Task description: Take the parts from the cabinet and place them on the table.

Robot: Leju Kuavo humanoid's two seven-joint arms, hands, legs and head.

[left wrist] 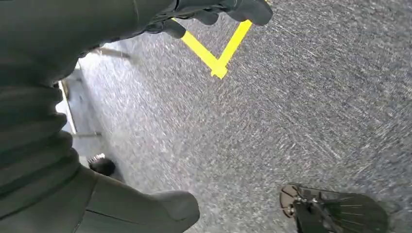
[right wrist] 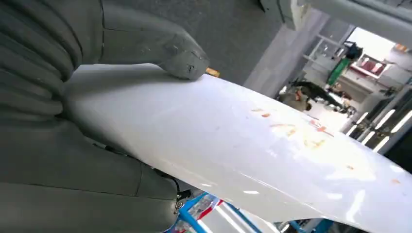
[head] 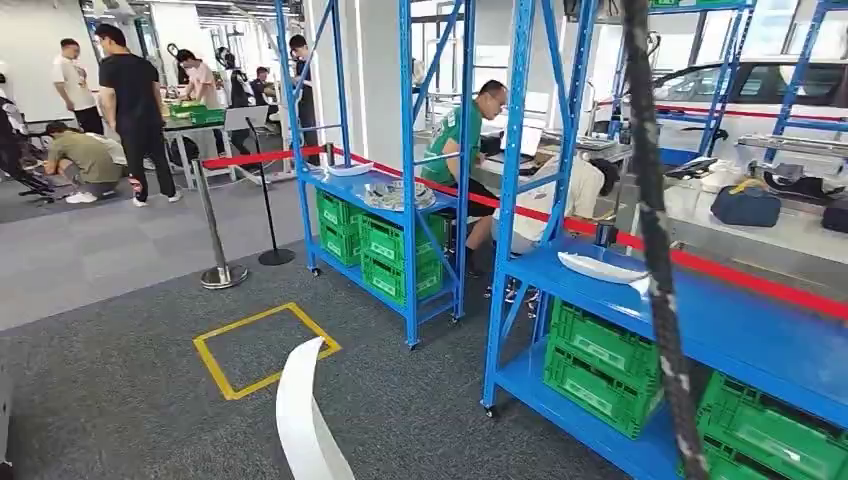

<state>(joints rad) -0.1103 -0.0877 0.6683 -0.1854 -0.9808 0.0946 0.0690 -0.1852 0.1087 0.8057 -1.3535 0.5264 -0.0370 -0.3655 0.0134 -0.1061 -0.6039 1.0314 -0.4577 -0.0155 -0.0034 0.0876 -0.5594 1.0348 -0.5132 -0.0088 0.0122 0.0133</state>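
Workshop floor: grey carpet (head: 120, 400) is running between blue racks (head: 520, 200).
Right hand (right wrist: 73, 121): gripping the long white part (right wrist: 252, 150), thumb pressing on top, likely steadying it for carrying.
Left hand (left wrist: 58, 97): hanging over carpet, fingers curling, holding nothing.
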